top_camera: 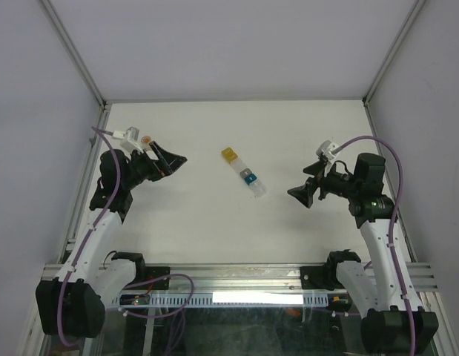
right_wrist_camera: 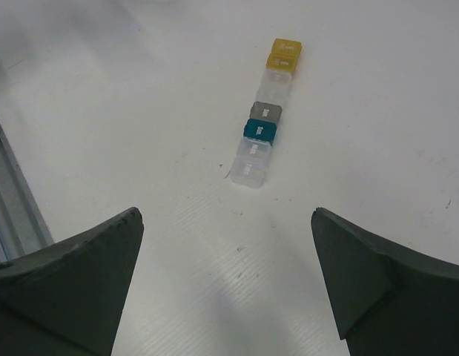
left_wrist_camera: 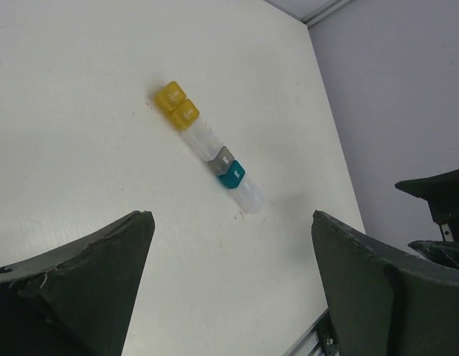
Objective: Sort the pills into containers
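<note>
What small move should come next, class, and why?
Probably bring the right arm nearer the pill organizer strip: its jaws and those of the left arm stand open, empty and well apart from it, and its clear end lies closer to the right arm.

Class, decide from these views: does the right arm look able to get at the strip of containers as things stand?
Probably yes. The right gripper is open and faces the containers, with only bare table between them; nothing blocks the way.
</note>
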`<state>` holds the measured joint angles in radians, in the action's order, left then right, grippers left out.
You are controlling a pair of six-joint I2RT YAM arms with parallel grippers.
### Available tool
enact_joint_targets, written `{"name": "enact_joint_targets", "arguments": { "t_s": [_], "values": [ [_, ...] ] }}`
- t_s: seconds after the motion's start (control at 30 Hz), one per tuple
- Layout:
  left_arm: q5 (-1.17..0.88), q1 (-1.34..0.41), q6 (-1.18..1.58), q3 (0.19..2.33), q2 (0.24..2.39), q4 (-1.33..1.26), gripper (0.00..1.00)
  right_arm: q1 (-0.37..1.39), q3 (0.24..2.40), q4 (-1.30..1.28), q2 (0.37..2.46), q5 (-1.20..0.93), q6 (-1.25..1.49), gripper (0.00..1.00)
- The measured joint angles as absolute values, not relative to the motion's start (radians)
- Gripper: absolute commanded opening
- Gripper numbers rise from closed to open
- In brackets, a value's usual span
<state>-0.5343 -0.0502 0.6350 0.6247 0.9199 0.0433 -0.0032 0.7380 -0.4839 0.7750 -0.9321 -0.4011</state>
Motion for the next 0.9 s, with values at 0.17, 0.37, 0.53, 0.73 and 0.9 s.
{"name": "enact_joint_targets", "arguments": {
  "t_s": [0.17, 0.37, 0.53, 0.73, 0.9],
  "values": [
    [-0.408, -0.204, 0.602, 0.698, 0.971, 0.083, 0.92, 0.030, 0.738, -0.484, 0.827, -0.896, -0.437, 1.00],
    [-0.285, -0.372, 0.583, 0.767, 1.091, 0.050, 0.95, 0.148, 0.738, -0.474, 0.941, -0.826, -0.519, 1.00],
    [-0.277, -0.437, 0.590, 0.733, 1.155, -0.088, 0.99, 0.277, 0.772, -0.456, 1.122, -0.730, -0.555, 1.00],
    [-0.292, -0.444, 0.593, 0.650, 1.175, -0.233, 0.99, 0.427, 0.844, -0.411, 1.307, -0.579, -0.521, 1.00],
    [-0.261, -0.444, 0.585, 0.583, 1.146, -0.297, 0.99, 0.475, 0.946, -0.368, 1.461, -0.445, -0.463, 1.00]
  ]
}}
